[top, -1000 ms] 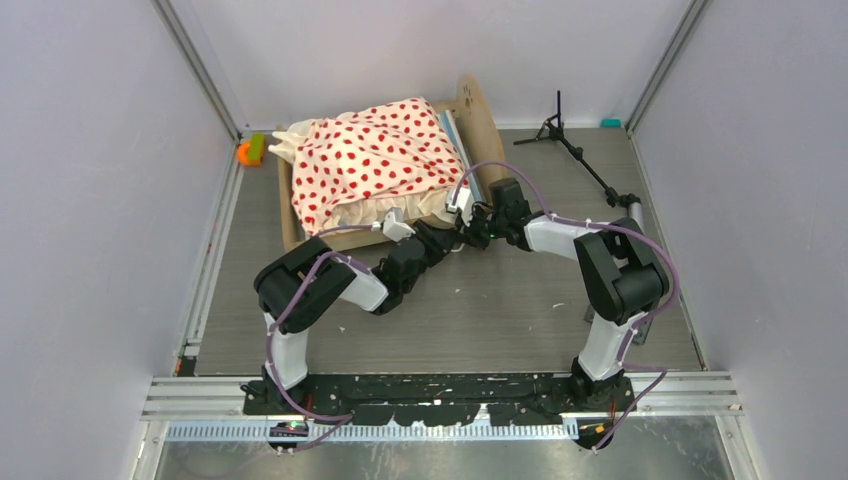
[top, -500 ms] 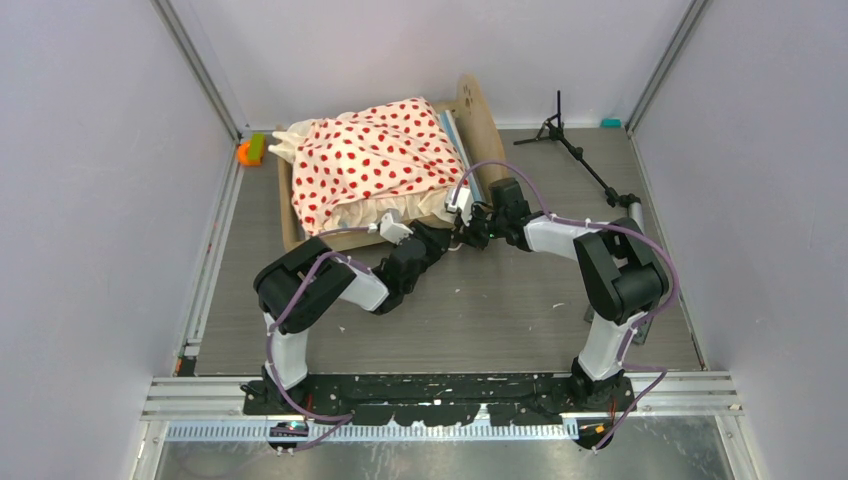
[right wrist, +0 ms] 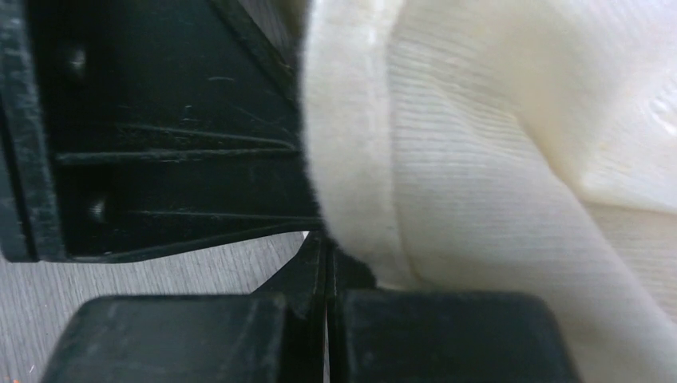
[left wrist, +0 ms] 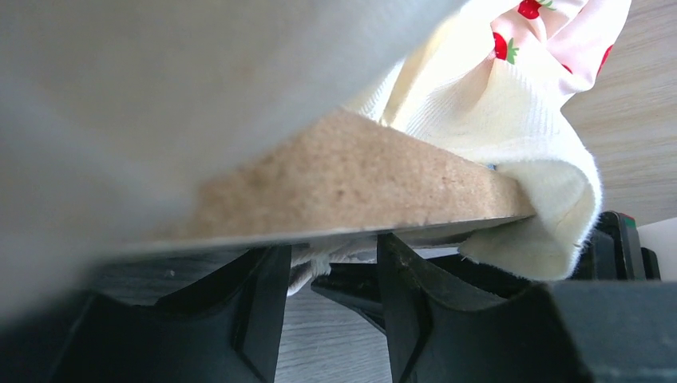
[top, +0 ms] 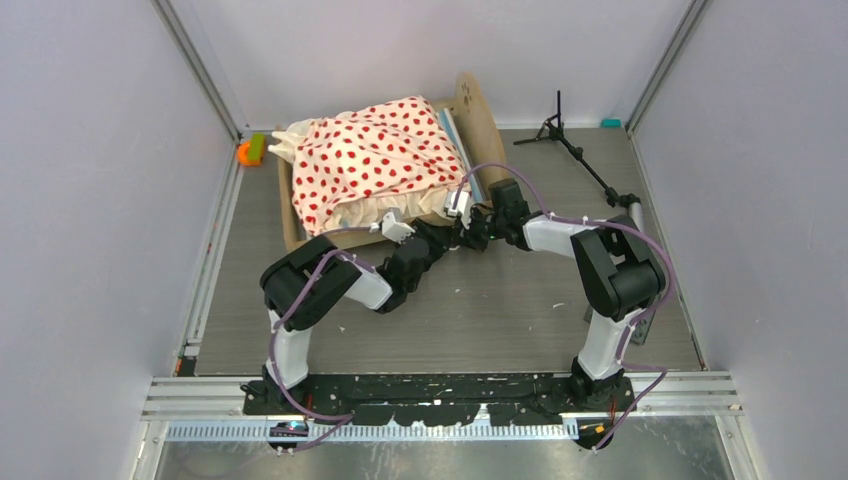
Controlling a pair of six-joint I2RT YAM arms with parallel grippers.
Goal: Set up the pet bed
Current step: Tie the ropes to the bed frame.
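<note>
Toward the middle of the table [top: 500, 300], the 2 arms come in from its near edge and meet at the near right corner of the pet bed [top: 478, 115]. The left gripper [left wrist: 327, 249] has its jaws part-way apart just under a raw wooden board edge, with a white cord in the gap; the right gripper [right wrist: 327, 275] is closed tight, the cream hem of the bedding [top: 370, 160] touching its tips, though I cannot tell if it is pinched. Farther back, the bed sits along the table's far edge, left of middle, polka-dot bedding rumpled over it, and 1 black tripod stand [top: 578, 155] is near the far-right corner.
</note>
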